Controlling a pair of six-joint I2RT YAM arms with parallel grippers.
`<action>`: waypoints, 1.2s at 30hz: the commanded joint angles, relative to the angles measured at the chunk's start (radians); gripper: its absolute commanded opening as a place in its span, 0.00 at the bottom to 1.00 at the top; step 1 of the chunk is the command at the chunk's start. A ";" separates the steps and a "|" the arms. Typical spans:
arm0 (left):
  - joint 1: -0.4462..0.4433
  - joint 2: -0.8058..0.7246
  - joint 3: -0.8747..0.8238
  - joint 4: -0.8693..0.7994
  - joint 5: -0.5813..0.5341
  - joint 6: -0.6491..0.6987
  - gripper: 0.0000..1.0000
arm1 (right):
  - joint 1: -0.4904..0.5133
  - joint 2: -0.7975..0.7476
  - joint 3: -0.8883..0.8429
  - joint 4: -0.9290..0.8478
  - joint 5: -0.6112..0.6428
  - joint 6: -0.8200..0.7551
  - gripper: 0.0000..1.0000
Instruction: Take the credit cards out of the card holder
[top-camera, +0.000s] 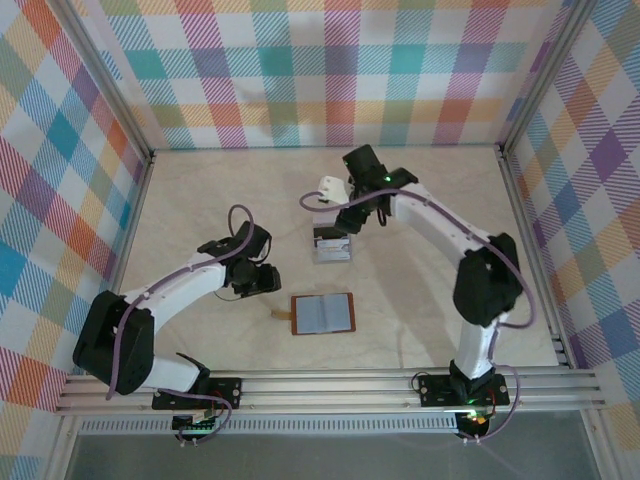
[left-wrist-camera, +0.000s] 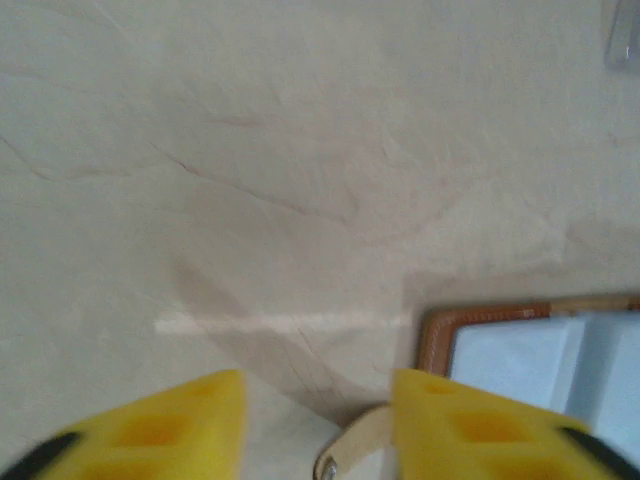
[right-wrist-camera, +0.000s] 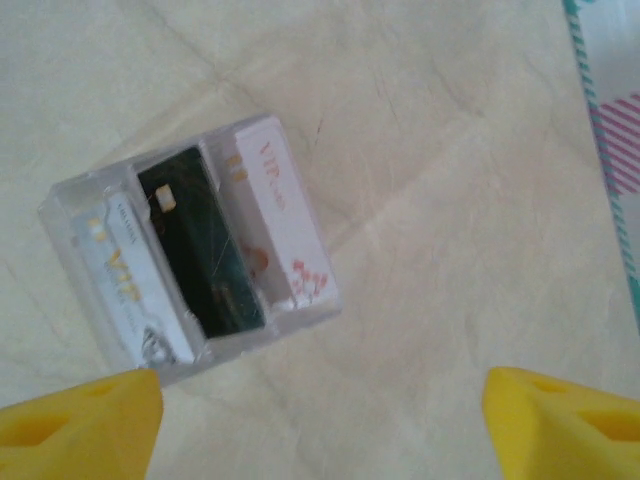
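The card holder (top-camera: 322, 313) lies open and flat on the tabletop, its strap tab (left-wrist-camera: 345, 455) below the half-open, empty jaws of the left gripper (left-wrist-camera: 318, 420). Beyond it, the credit cards (right-wrist-camera: 190, 250) stand in a clear box (right-wrist-camera: 70, 205) below the right gripper (right-wrist-camera: 320, 400), whose jaws are wide and empty. Removal appears complete, so the next move probably calls only for both arms to retract.

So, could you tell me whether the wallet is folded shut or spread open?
Spread open: the wallet lies flat, its grey-blue inside facing up within the brown border.

Card holder (left-wrist-camera: 505, 350) cut off at right edge; strap tab (left-wrist-camera: 352, 447) cropped at bottom.
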 joint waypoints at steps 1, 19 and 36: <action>0.021 -0.059 0.034 -0.023 -0.155 0.043 0.64 | -0.012 -0.103 -0.154 0.138 0.030 0.169 1.00; 0.228 -0.066 -0.082 0.372 -0.745 0.232 1.00 | -0.401 -0.439 -0.996 0.844 0.019 0.669 1.00; 0.433 0.119 -0.323 1.172 -0.368 0.414 1.00 | -0.504 -0.334 -1.179 1.429 -0.041 0.734 1.00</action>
